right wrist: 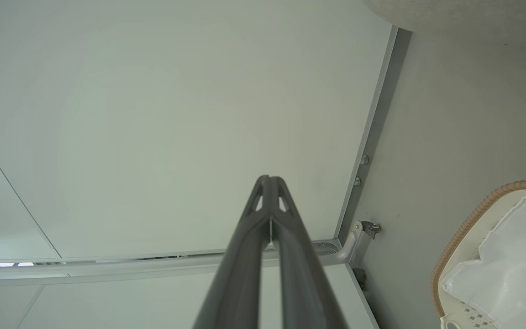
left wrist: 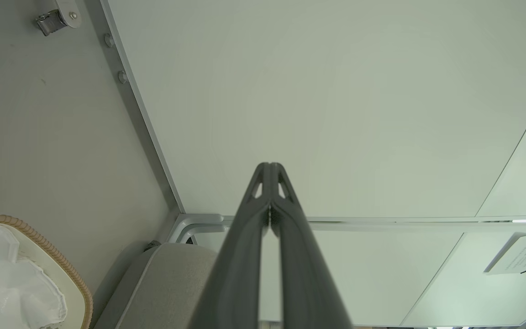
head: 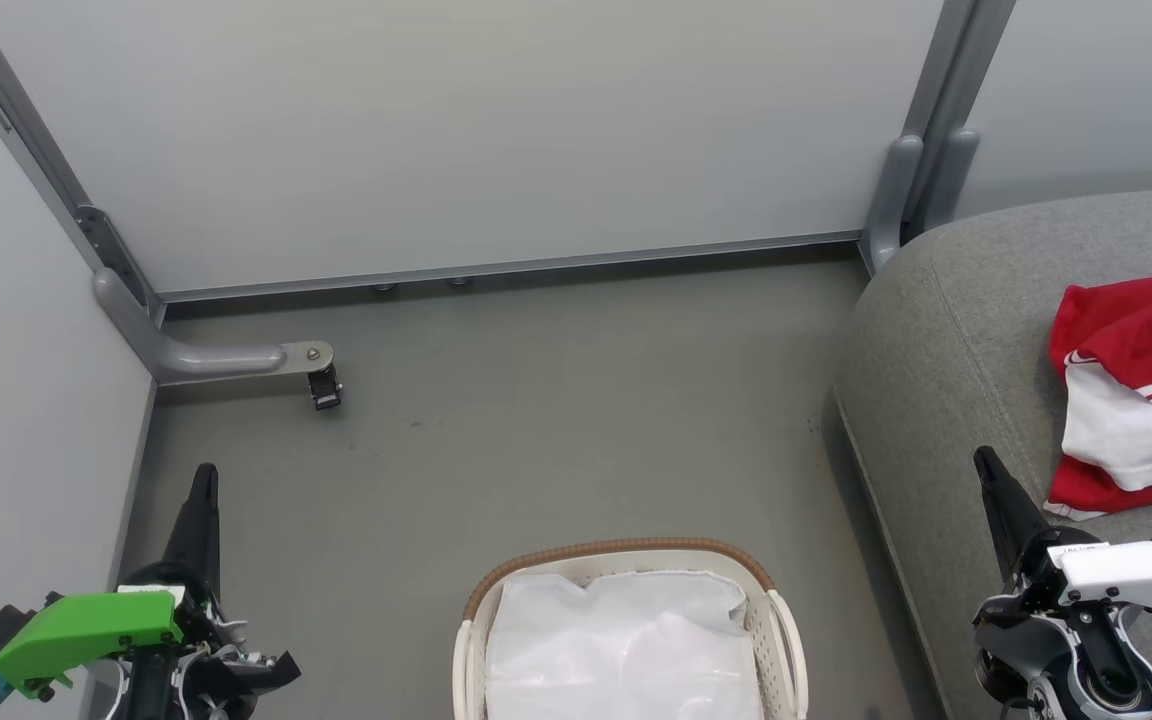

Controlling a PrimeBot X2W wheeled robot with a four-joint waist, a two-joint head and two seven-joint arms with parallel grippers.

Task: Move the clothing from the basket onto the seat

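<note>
A red and white jersey [head: 1136, 385] lies crumpled on the grey seat [head: 946, 330] at the right of the head view. On the floor at the bottom centre stands the basket [head: 626, 552], whose brown rim and white liner sheet [head: 626, 640] show; I see no clothing in it. My left gripper [head: 204, 478] is at the lower left, fingertips together and holding nothing, left of the basket. Over the seat's front edge my right gripper [head: 986, 462] is likewise shut and bare, just left of the jersey. Both wrist views show shut fingertips [left wrist: 270, 167] [right wrist: 270, 179] pointing at pale panels.
Pale partition panels [head: 456, 130] with grey metal frames close the back and left. A grey foot with a small castor [head: 324, 385] juts onto the floor at the back left. Grey floor [head: 556, 430] lies between basket, panels and seat.
</note>
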